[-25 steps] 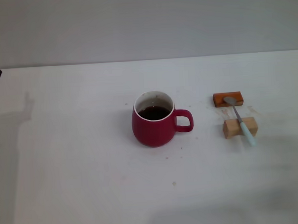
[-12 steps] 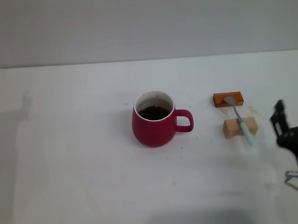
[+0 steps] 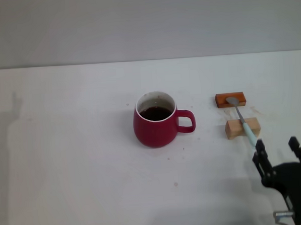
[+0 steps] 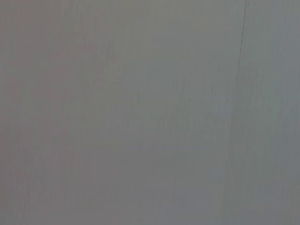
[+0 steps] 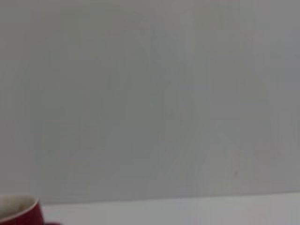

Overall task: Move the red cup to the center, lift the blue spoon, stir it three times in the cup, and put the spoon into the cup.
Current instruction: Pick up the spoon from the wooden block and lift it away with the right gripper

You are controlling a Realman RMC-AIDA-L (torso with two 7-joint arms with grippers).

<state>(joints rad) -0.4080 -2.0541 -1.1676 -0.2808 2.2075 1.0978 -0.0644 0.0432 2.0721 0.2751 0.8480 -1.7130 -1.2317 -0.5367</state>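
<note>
Head view, nearest the robot: one right gripper (image 3: 279, 148) at the lower right corner, over the white bench (image 3: 82, 166). Its two dark fingers (image 3: 259, 152) point away from the robot, and the jaws stand wide with nothing between them. The gripper sits just in front of the near tip of the spoon handle; whether it touches the handle cannot be told.

Next outward, to the robot's right of centre: one blue spoon (image 3: 243, 121), with a pale blue handle and a grey metal bowl. It lies across two blocks. The handle rests on one tan wooden block (image 3: 241, 128), the nearer of the two. The bowl rests on one orange rectangular block (image 3: 230, 99), the farther one. The two blocks stand apart, with a strip of bare bench between them.

At about the same depth as the blocks, near the centre of the bench: one red cup (image 3: 156, 120), upright, with a white interior and dark liquid inside. Its single loop handle points toward the robot's right, toward the blocks. Cup and blocks stand well apart. A few small specks lie on the bench around the cup.

Farthest: one plain grey wall (image 3: 146, 24) behind the bench edge.

Right wrist view: the cup's rim in one corner, against the wall. Left wrist view: only a grey surface; the left gripper appears in no view.
</note>
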